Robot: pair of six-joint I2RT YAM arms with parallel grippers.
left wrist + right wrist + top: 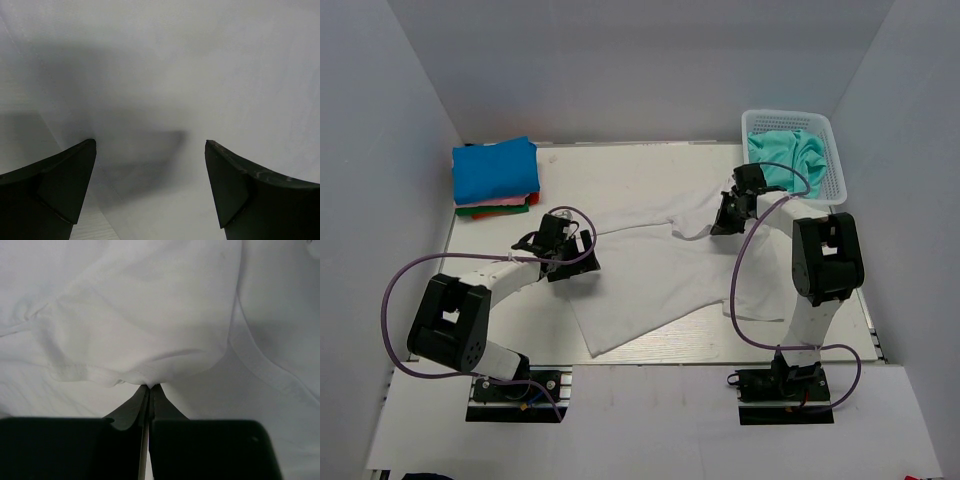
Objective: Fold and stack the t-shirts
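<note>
A white t-shirt (pixel 650 275) lies spread across the middle of the table. My right gripper (pixel 728 220) is shut on a fold of the white t-shirt (pixel 150 325) at its upper right part, the cloth bunched at the fingertips (pixel 150 388). My left gripper (pixel 572 262) is open over the shirt's left edge; in the left wrist view the two fingers (pixel 65 175) stand wide apart above smooth white cloth (pixel 165 75), holding nothing. A stack of folded t-shirts (pixel 496 176), blue on top with pink, red and green beneath, sits at the back left. A teal t-shirt (pixel 788 155) lies in the basket.
A white plastic lattice basket (pixel 835 160) stands at the back right of the table, close behind my right gripper. White walls enclose the table on the left, back and right.
</note>
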